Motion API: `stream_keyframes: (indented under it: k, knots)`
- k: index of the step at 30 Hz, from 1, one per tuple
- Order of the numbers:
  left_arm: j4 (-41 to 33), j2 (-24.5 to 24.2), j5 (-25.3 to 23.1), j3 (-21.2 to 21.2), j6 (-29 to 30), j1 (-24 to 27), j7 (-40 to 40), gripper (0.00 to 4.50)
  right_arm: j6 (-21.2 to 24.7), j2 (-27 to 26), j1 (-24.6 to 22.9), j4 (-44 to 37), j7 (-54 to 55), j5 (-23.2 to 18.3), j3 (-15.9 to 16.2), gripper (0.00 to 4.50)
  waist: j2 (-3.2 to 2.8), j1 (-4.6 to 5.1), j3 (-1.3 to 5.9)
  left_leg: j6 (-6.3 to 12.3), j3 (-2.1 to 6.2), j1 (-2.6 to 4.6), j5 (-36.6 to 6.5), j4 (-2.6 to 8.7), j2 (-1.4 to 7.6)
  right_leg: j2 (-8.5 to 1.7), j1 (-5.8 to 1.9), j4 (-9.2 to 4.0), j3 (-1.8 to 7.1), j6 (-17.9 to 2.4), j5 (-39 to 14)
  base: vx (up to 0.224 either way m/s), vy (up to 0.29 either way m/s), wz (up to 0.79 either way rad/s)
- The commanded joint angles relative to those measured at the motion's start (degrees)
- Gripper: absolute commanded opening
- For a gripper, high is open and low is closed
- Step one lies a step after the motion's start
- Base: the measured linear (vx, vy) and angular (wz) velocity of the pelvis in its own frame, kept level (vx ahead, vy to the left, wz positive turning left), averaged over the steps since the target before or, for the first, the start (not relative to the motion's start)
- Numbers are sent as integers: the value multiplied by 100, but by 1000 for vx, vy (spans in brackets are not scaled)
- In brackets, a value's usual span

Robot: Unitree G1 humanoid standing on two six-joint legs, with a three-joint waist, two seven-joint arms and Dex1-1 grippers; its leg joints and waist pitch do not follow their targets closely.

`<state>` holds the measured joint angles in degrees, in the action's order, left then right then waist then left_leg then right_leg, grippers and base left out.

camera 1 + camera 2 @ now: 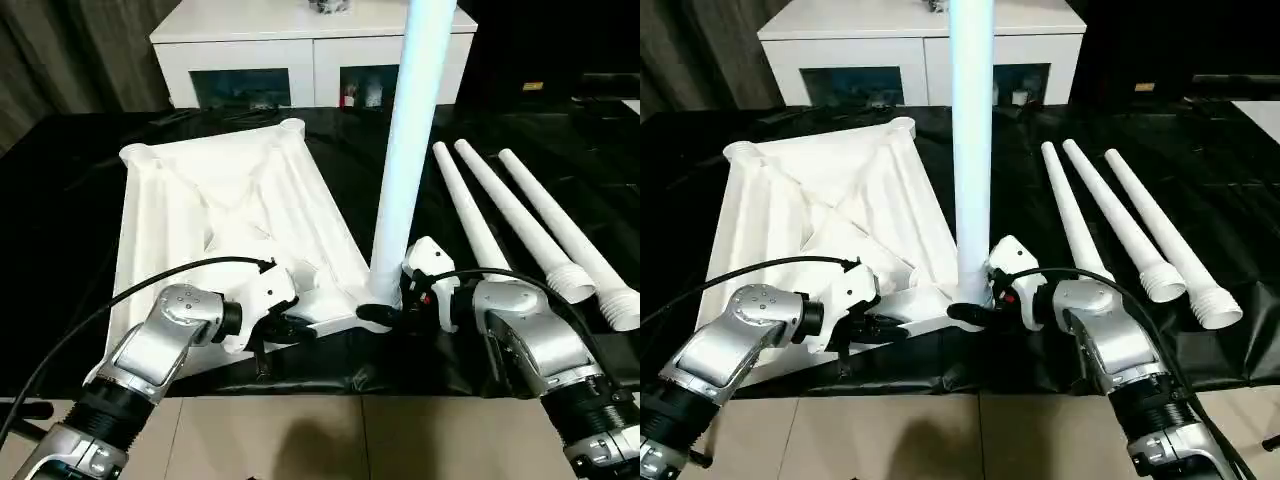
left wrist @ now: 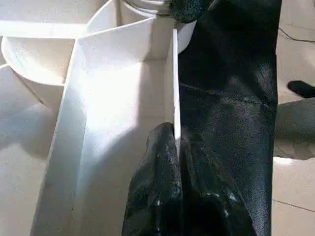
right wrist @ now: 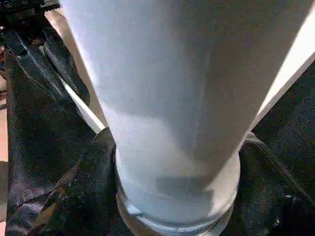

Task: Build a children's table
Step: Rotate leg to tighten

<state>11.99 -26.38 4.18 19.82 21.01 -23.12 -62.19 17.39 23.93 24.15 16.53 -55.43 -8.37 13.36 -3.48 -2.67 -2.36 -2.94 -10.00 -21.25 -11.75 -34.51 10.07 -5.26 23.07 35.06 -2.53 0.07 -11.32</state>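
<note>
The white tabletop (image 1: 230,200) lies underside up on the black-covered work table. One white leg (image 1: 410,130) stands upright in its near right corner socket (image 1: 965,300). My right gripper (image 1: 380,312) is at the foot of that leg, and in the right wrist view its black fingers (image 3: 83,196) press the leg (image 3: 177,98) from both sides. My left gripper (image 1: 290,328) is at the tabletop's near edge, and its fingers (image 2: 162,147) are pinched shut on the thin rim (image 2: 174,73). Three more legs (image 1: 530,215) lie side by side to the right.
A white cabinet (image 1: 300,50) with dark glass doors stands behind the work table. The black cover (image 1: 60,200) spreads around the tabletop to the table's front edge (image 1: 330,390), with tiled floor below. A black cable (image 1: 150,280) loops over my left forearm.
</note>
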Motion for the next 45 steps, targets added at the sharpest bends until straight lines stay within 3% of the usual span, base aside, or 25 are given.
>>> stream_keyframes:
  k: [1, 7, 11, 13, 15, 17, 18, 22, 26, 28, 30, 31, 33, 34, 36, 37, 40, 41, 45]
  knots:
    - [-186, 57, 145, 108, -3, -3, -223, 0, 80, -58, 1, -44, 19, -11, 5, 275, 66, -6, 352, 503, 49, 45, -584, 384, 238, -249, -310, -314, 181, -1662, -64, 0, 0, 0]
    - [38, 224, 48, 43, 57, -53, 103, 0, 145, -482, 54, 402, 1088, 197, -237, 272, 70, 36, 336, 372, 51, 30, -691, 401, 221, -253, -313, -335, 184, -1622, -265, 0, 0, 0]
    - [834, 862, -241, -286, 264, -400, 1469, 0, 496, -1212, 178, 838, 2617, 228, -717, 270, 70, 80, 313, 131, 46, 81, -952, 433, 215, -246, -278, -411, 198, -1478, -847, 0, 0, 0]
    - [924, 934, -270, -317, 292, -445, 1616, 0, 526, -1300, 197, 892, 2819, 240, -772, 270, 79, 78, 322, 48, 52, 90, -1009, 437, 200, -247, -281, -418, 203, -1412, -997, 0, 0, 0]
    - [1421, 1450, -371, -528, 579, -737, 2550, 0, 550, -1788, 401, 1459, 4061, 308, -1098, 270, 47, 99, 313, 16, 40, 82, -1022, 444, 204, -252, -249, -434, 218, -1371, -1028, 0, 0, 0]
    - [1569, 1591, -401, -581, 640, -826, 2805, 0, 554, -1899, 462, 1639, 4406, 347, -1169, 270, 45, 100, 314, -45, 43, 99, -1129, 445, 188, -244, -245, -458, 213, -1341, -1202, 0, 0, 0]
    - [1860, 1835, -477, -646, 624, -990, 3220, 0, 402, -2078, 603, 2032, 4957, 420, -1266, 270, 33, 66, 322, -65, 45, 130, -1192, 446, 183, -255, -229, -484, 211, -1281, -1333, 0, 0, 0]
    - [2249, 2125, -568, -670, 478, -1210, 3586, 0, 151, -2346, 866, 2569, 5512, 512, -1382, 270, 30, 63, 309, -64, 57, 130, -1430, 473, 181, -257, -222, -529, 202, -1149, -1551, 0, 0, 0]
    - [2305, 2237, -546, -635, 346, -1276, 3492, 0, -187, -2573, 1070, 2883, 5390, 408, -1465, 270, 7, 81, 309, -32, 88, 88, -1549, 508, 186, -268, -260, -532, 186, -1024, -1603, 0, 0, 0]
    - [2216, 2149, -585, -556, 291, -1240, 3322, 0, -452, -2591, 1146, 2928, 5250, 388, -1482, 326, 12, 93, 312, -11, 88, 80, -1575, 511, 184, -274, -267, -534, 182, -1014, -1602, 0, 0, 0]
    - [2196, 2087, -575, -545, 256, -1218, 3242, 0, -649, -2578, 1203, 2969, 5111, 326, -1513, 326, 16, 98, 309, 29, 87, 72, -1591, 513, 182, -279, -271, -542, 181, -1013, -1662, 0, 0, 0]
    - [2196, 2087, -575, -545, 256, -1218, 3242, 0, -649, -2578, 1203, 2969, 5111, 326, -1513, 348, 14, 101, 309, 49, 88, 70, -1592, 516, 183, -278, -270, -546, 181, -1008, -1674, 0, 0, 0]
    - [2067, 1935, -579, -473, 196, -1129, 3010, 0, -710, -2467, 1210, 2854, 4798, 275, -1470, 364, 20, 138, 311, 83, 120, -5, -1497, 545, 187, -275, -320, -524, 152, -958, -1708, 0, 0, 0]
    - [1987, 1849, -573, -431, 142, -1072, 2845, 0, -697, -2409, 1200, 2769, 4603, 260, -1447, 368, 12, 136, 317, 91, 112, 14, -1485, 533, 191, -282, -303, -538, 157, -966, -1701, 0, 0, 0]
    - [1761, 1623, -551, -328, 22, -913, 2451, 0, -561, -2206, 1128, 2467, 4102, 265, -1308, 391, 28, 152, 327, 160, 101, 12, -1301, 509, 201, -286, -298, -517, 167, -1107, -1416, 0, 0, 0]
    - [1661, 1538, -518, -290, 9, -845, 2285, 0, -544, -2101, 1080, 2340, 3884, 282, -1226, 391, 44, 161, 335, 240, 101, -30, -1115, 495, 199, -283, -338, -481, 163, -1155, -1167, 0, 0, 0]
    - [1409, 1290, -432, -214, 12, -663, 1891, 0, -466, -1757, 892, 1929, 3293, 302, -1024, 391, 26, 150, 357, 353, 81, 5, -868, 451, 211, -280, -323, -454, 162, -1307, -795, 0, 0, 0]
    - [1337, 1211, -409, -187, 10, -612, 1776, 0, -427, -1643, 826, 1789, 3110, 291, -978, 391, 18, 125, 393, 489, 76, -9, -476, 410, 215, -263, -335, -368, 155, -1418, -196, 0, 0, 0]
    - [1164, 997, -314, -98, -159, -486, 1373, 0, -343, -1321, 642, 1412, 2510, 234, -843, 391, 8, 71, 387, 655, 56, 12, -389, 390, 220, -254, -308, -340, 152, -1598, 150, 0, 0, 0]
